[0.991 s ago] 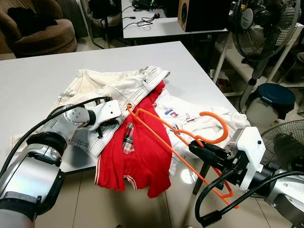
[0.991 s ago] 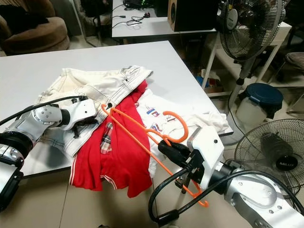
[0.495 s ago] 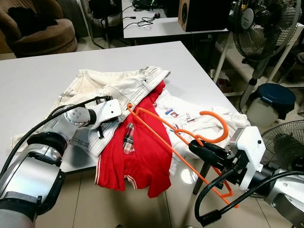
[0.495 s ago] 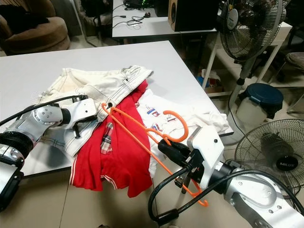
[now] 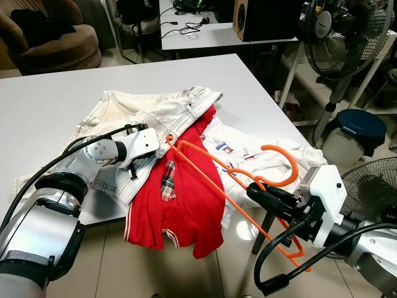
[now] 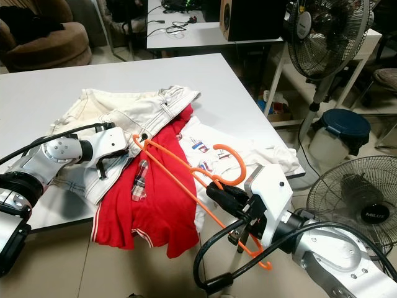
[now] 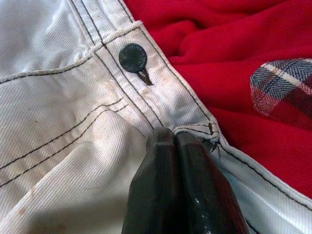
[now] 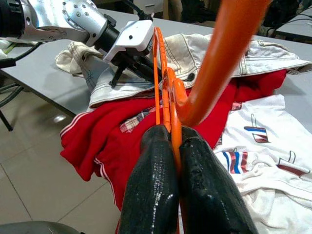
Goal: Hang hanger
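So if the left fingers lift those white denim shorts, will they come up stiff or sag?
Probably sag: the white denim shorts lie rumpled and folded on the table. The left gripper pinches just a waistband corner, so the rest likely hangs. It overlaps the red shirt and may drag it.

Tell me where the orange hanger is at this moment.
The orange hanger is clamped at its neck in the right end effector, slanting above the red shirt and white printed shirt.

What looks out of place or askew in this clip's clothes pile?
The red shirt droops over the white table edge toward the floor. The cream denim garment shows brownish stains near its button. The right gripper holds the orange hanger tilted; the left gripper pinches the denim.
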Motion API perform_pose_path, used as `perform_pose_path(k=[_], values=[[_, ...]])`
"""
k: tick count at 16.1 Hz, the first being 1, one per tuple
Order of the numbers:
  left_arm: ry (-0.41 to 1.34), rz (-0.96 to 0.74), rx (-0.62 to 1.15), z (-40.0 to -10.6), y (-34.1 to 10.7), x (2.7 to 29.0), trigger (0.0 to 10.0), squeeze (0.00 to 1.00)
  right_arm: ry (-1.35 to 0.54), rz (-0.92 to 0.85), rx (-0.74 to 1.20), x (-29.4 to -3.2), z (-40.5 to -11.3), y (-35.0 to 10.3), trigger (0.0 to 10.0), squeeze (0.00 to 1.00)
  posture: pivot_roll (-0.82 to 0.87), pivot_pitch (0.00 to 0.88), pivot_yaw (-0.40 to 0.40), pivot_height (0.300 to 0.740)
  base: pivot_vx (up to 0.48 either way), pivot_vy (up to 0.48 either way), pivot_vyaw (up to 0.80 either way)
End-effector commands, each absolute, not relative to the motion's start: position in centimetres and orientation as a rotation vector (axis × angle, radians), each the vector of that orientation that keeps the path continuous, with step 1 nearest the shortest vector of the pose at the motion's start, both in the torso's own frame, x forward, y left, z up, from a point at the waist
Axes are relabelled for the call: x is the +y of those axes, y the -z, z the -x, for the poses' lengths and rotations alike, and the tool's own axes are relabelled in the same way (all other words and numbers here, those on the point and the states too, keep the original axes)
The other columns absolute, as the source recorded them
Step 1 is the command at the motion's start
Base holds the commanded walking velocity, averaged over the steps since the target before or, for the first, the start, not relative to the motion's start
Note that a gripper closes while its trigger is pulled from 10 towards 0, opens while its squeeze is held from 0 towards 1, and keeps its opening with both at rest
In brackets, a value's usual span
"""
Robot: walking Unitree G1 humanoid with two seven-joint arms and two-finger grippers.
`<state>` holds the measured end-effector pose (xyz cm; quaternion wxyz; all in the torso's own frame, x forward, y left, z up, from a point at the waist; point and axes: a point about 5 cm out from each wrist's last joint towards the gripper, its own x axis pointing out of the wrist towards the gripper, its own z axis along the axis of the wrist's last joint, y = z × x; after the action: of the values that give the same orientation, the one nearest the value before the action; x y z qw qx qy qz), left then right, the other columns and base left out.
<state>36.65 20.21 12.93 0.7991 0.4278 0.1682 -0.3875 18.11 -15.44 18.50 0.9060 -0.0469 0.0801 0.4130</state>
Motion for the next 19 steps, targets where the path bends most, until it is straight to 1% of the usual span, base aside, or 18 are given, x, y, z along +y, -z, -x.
perform_pose_path(k=[1, 10, 11, 12, 13, 17, 19], values=[[0.815, -0.912, 0.342, -36.8, -13.4, 20.4, 0.0, 0.0, -0.861, 0.102, 0.143, -15.2, -18.1, -19.0, 10.0, 0.0, -0.26, 0.0, 0.059, 0.74, 0.0, 0.0, 0.0], [0.819, -0.908, 0.325, -36.8, -13.6, 20.4, 0.0, 0.0, -0.859, 0.101, 0.141, -15.2, -18.1, -19.0, 10.0, 0.0, -0.26, 0.0, 0.059, 0.74, 0.0, 0.0, 0.0], [0.831, -0.711, 0.108, -36.4, -17.2, 21.9, 0.0, 0.0, -0.835, 0.115, 0.111, -15.5, -18.9, -19.3, 10.0, 0.0, -0.23, 0.0, 0.041, 0.74, 0.0, 0.0, 0.0], [0.834, -0.665, 0.043, -36.1, -18.2, 22.4, 0.0, 0.0, -0.827, 0.12, 0.102, -15.6, -19.2, -19.3, 10.0, 0.0, -0.23, 0.0, 0.041, 0.74, 0.0, 0.0, 0.0], [0.84, -0.638, 0.01, -35.9, -18.6, 22.4, 0.0, 0.0, -0.821, 0.126, 0.096, -15.7, -19.3, -19.4, 10.0, 0.0, -0.23, 0.0, 0.038, 0.74, 0.0, 0.0, 0.0], [0.838, -0.627, 0.003, -35.9, -18.6, 21.9, 0.0, 0.0, -0.818, 0.132, 0.09, -15.8, -19.5, -19.4, 10.0, 0.0, -0.23, 0.0, 0.036, 0.74, 0.0, 0.0, 0.0], [0.907, -0.531, -0.057, -35.2, -20.8, 21.7, 0.0, 0.0, -0.825, 0.142, 0.08, -15.9, -19.6, -19.6, 10.0, 0.0, -0.23, 0.0, 0.035, 0.74, 0.0, 0.0, 0.0]])
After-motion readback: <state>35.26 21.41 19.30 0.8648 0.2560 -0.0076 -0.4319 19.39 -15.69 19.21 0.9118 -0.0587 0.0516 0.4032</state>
